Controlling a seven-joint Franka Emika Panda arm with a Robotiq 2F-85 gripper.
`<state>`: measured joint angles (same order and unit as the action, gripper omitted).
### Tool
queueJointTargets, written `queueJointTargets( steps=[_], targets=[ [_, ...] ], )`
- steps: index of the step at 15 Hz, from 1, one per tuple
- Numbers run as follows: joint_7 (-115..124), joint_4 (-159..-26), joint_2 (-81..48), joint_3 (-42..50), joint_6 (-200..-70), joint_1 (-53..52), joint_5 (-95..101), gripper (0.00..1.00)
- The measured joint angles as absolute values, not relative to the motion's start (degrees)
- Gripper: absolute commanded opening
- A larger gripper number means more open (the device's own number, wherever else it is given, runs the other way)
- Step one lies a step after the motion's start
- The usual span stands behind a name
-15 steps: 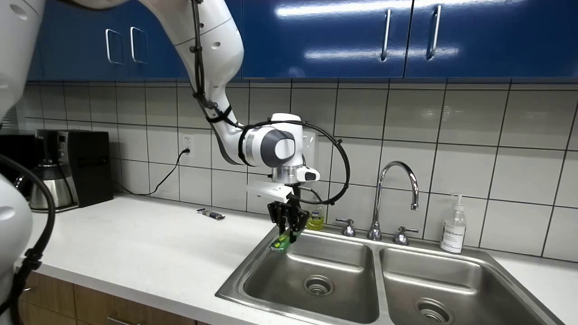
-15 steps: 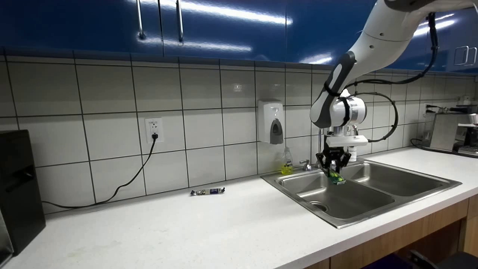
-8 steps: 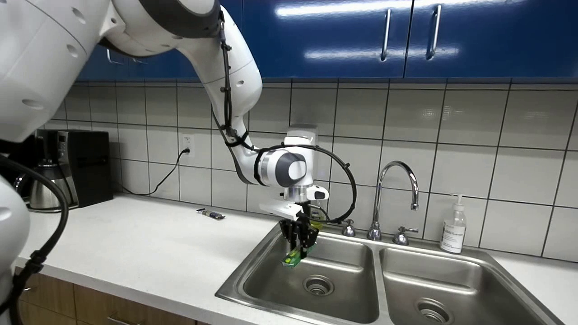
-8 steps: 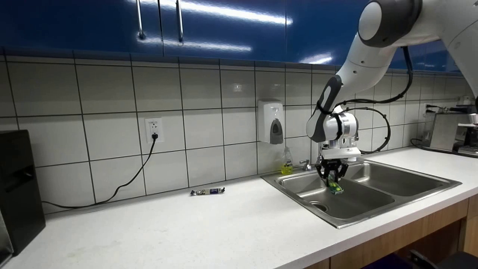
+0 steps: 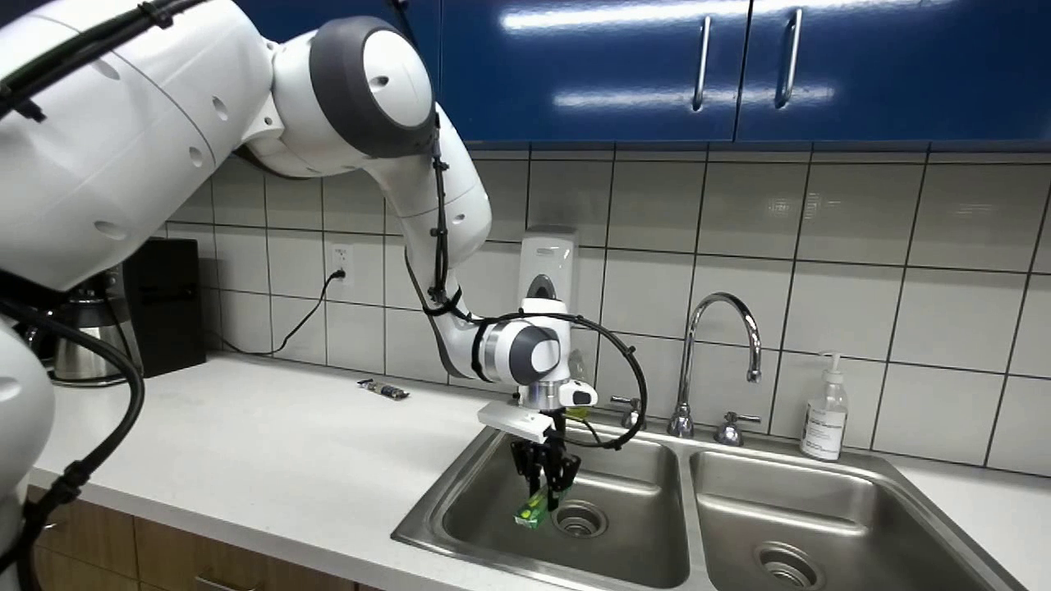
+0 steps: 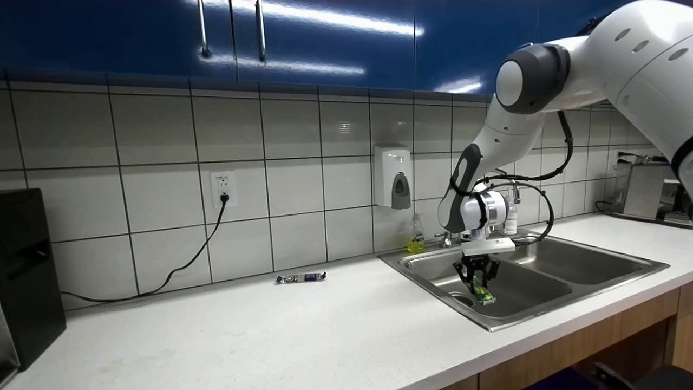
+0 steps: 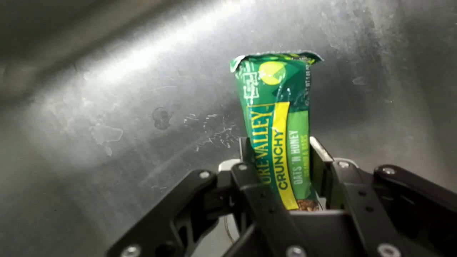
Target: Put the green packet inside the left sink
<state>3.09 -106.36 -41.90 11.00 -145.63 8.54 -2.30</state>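
The green packet is a flat bar wrapper, seen in both exterior views (image 5: 530, 514) (image 6: 483, 296) and in the wrist view (image 7: 271, 92). My gripper (image 5: 543, 496) is shut on it, with one finger along each long side, also in the wrist view (image 7: 280, 151). Much of the packet sticks out past the fingertips. The left sink (image 5: 632, 546) is a steel basin with a round drain; it also shows in an exterior view (image 6: 522, 292). The gripper and packet are down inside this basin, near the drain. Whether the packet touches the basin floor I cannot tell.
The right basin (image 5: 829, 492) lies beyond the divider (image 5: 694, 525). A tall faucet (image 5: 683, 377) and handles stand behind. A pump bottle (image 5: 823, 423), a yellow soap bottle (image 6: 416, 241) and a wall dispenser (image 6: 392, 176) are at the back. A wrapped bar (image 6: 301, 278) lies on the counter.
My gripper has moved down from above the left basin's rim to inside the basin, with the green packet still held. The wrapped bar on the counter has not moved.
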Motion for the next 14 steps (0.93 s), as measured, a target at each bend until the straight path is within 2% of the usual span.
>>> queueJointTargets(
  steps=[14],
  targets=[
    [3.23, -101.41, -51.14, 10.43, -145.63, 8.54, -2.30, 0.15]
  ],
)
